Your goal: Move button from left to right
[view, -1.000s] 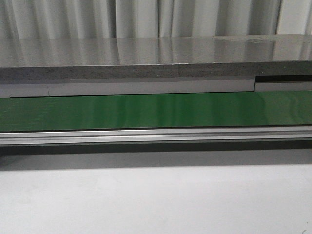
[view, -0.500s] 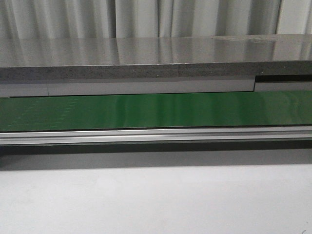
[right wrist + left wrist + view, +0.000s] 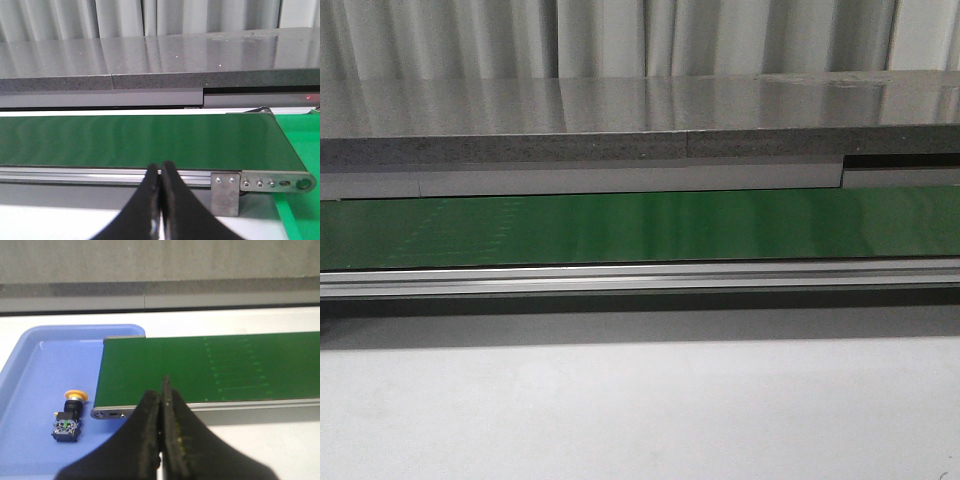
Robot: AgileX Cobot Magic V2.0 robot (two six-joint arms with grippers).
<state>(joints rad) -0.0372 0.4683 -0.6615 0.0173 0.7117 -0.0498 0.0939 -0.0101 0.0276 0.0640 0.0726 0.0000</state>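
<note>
The button, a yellow-orange cap on a black blocky body with green and blue marks, lies on its side in a blue tray beside the end of the green conveyor belt. My left gripper is shut and empty, above the belt's near rail, well to the side of the button. My right gripper is shut and empty, near the belt's aluminium rail. Neither gripper nor the button shows in the front view, which holds only the belt.
A grey stone-like shelf runs behind the belt. A white tabletop lies in front of it. A bright green surface lies past the belt's right end bracket.
Faint marks on the green belt shift along it between the front frames. My left gripper has risen and turned; my right gripper has not moved.
</note>
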